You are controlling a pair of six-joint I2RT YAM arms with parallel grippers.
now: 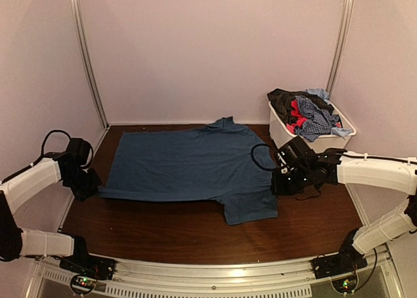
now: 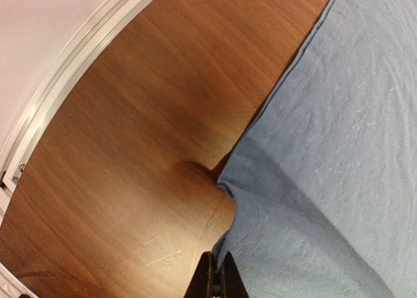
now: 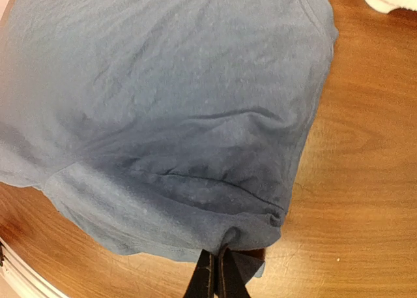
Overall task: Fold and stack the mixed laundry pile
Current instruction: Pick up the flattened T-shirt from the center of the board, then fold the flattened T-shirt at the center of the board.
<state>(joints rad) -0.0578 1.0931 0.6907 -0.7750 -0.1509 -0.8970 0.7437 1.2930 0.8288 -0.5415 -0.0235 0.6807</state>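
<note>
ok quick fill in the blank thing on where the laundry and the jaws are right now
The dark-blue T-shirt lies spread flat on the ____.
The other clothes are heaped in a white ____ at the back right.
The left jaws and the right jaws are both ____ on the T-shirt's edge.
Missing words: table; bin; shut.

Dark-blue T-shirt (image 1: 189, 164) spread flat on table (image 1: 163, 229); left claw (image 1: 91, 184) at its left edge, right claw (image 1: 279, 180) at right edge.
</note>
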